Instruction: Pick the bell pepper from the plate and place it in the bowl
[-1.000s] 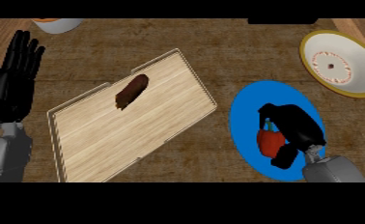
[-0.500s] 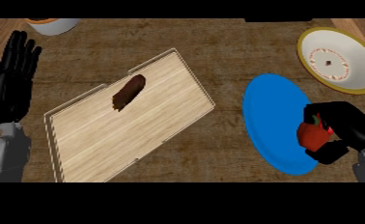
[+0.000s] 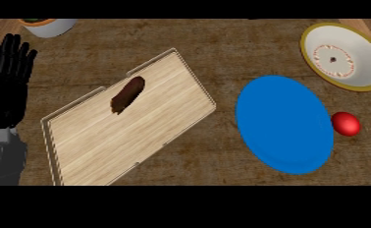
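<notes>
The red bell pepper [image 3: 346,124] lies on the wooden counter [image 3: 217,45], just beside the right rim of the blue oval plate [image 3: 284,124]. The cream, yellow-rimmed bowl [image 3: 337,56] sits beyond it. Far across from all three, the black left hand [image 3: 14,84] rests at the left edge, its fingers [image 3: 16,55] straight and released.

Dark brown wood-grain bench [image 3: 217,50] here. Sitting on it: a light wooden tray with raised edges [image 3: 87,148], angled, on the left half; a round blue plate [image 3: 284,124] to the right; a small red bell pepper [image 3: 346,124] just beside the plate's right edge, straight on the bench; a cream bowl with a yellow rim [image 3: 334,57] top right; and a grey pot [image 3: 49,25] top left.
</notes>
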`<state>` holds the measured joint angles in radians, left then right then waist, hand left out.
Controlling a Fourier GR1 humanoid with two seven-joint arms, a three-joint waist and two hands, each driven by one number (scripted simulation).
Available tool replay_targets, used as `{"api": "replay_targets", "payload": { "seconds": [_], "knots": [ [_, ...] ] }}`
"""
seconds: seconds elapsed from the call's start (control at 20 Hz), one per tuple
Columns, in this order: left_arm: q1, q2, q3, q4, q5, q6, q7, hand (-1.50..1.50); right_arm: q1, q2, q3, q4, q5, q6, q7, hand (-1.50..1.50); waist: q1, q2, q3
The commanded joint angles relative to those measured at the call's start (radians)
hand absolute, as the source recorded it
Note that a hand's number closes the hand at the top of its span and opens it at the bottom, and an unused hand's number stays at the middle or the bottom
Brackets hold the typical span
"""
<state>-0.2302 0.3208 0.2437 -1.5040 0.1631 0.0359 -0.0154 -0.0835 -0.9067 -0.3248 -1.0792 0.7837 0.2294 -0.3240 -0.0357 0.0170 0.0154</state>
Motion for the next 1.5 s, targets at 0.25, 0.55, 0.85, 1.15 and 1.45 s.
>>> {"api": "replay_targets", "payload": {
  "seconds": [0.25,0.55,0.85,1.15,1.45],
  "knots": [
    [-0.005,-0.014,-0.016,-0.002,0.001,-0.005,0.003,0.00,-0.064,-0.206,-0.238,0.301,-0.178,0.011,-0.378,1.50,0.026,-0.004,0.001],
    [-0.023,-0.019,-0.041,-0.015,-0.013,-0.009,-0.004,0.00,-0.145,-0.325,-0.322,0.460,-0.262,0.102,-0.585,1.50,0.062,-0.003,-0.003],
    [-0.010,-0.027,-0.061,-0.030,-0.010,-0.024,0.013,0.00,-0.220,-0.372,-0.321,0.579,-0.335,0.261,-0.658,1.50,0.091,-0.005,-0.006],
    [-0.062,-0.044,-0.082,0.007,-0.037,-0.002,0.008,0.00,-0.346,-0.421,-0.229,0.595,-0.347,0.384,-0.583,1.50,0.107,0.002,-0.010],
    [-0.104,-0.047,-0.087,0.026,-0.040,0.005,0.025,0.00,-0.460,-0.385,-0.114,0.593,-0.319,0.389,-0.528,1.50,0.117,0.006,-0.011]
  ]
}}
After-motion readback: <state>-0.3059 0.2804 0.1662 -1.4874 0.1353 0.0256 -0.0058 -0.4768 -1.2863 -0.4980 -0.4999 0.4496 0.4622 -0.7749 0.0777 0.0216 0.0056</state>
